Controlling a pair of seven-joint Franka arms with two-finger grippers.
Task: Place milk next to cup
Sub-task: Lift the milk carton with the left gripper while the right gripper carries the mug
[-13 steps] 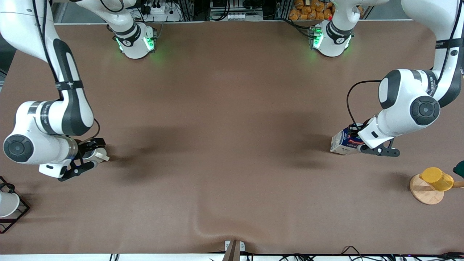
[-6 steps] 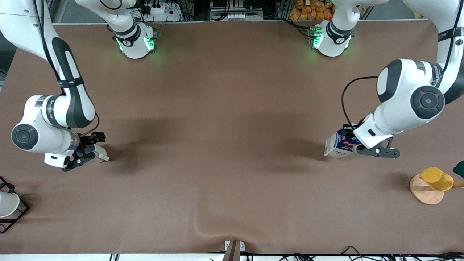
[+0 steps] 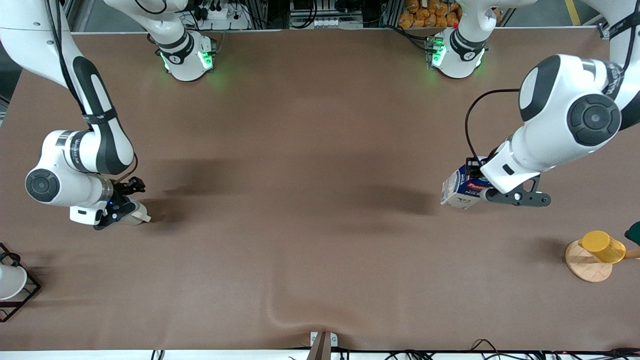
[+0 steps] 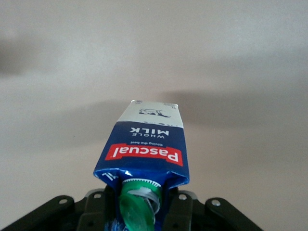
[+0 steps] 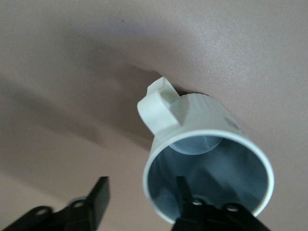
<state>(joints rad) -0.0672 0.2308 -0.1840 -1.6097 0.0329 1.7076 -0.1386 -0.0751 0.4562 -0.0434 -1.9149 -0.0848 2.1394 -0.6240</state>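
Note:
The milk [image 3: 459, 187], a dark-blue carton with a red band and white sides, is tilted in my left gripper [image 3: 481, 189], which is shut on its top above the table toward the left arm's end. In the left wrist view the carton [image 4: 147, 144] points away from the gripper [image 4: 139, 214] and the green cap [image 4: 137, 207] sits between the fingers. The cream-white cup [image 3: 136, 214] stands on the table toward the right arm's end. My right gripper [image 3: 121, 206] is open at it. In the right wrist view one finger is inside the cup [image 5: 207, 120] and one is outside its rim [image 5: 142, 197].
A yellow cup [image 3: 602, 246] hangs on a wooden mug stand with a round base near the left arm's end. A white cup in a black wire frame [image 3: 10, 280] stands at the right arm's end. The brown cloth has a wrinkle [image 3: 280, 315] near the front edge.
My left gripper has risen with the milk and carried it slightly toward the table's middle. My right arm has shifted over the cup, which stays in place.

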